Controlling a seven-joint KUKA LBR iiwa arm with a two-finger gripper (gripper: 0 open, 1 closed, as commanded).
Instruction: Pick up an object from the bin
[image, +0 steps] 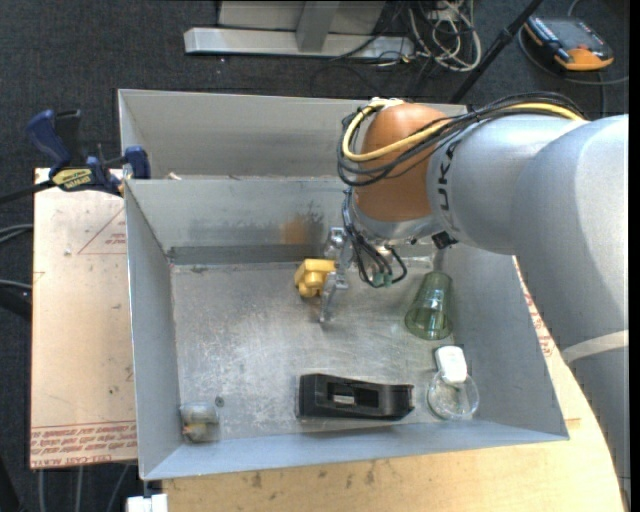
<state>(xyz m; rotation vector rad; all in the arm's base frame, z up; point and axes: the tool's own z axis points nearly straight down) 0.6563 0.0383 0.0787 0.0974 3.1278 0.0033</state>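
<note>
A: Located the metal two-finger gripper (328, 300)?

B: Yes. Found it low over the middle of the grey metal bin (150, 300), somewhat toward the back wall, pointed down at the floor. Hung beneath the rounded orange wrist cover (395, 165), with yellow and black cables (351, 138) looped around that cover.

A: Open or closed?

B: Could not tell from that angle.

A: Noticed anything right by it?

B: Spotted a small blocky yellow plastic piece (313, 277) just beside it, on the view's left. Looked to be touching the gripper's side, either resting on the bin floor or barely above it. Could not say which, nor whether clamped.

A: And further out?

B: Picked out a see-through green conical flask (429, 308) on the view's right of the gripper, near but apart, lying with its narrow neck toward the back wall. Saw, nearer the front on that same side, a clear round glassy thing with a white cap (452, 385), just below the flask in the view.

A: Along the front wall?

B: Found a flat black oblong plastic object (352, 397) there, lying lengthwise, just left of the clear thing. Made out a small grey lump (198, 420) in the front left corner, well apart from everything else.
</note>
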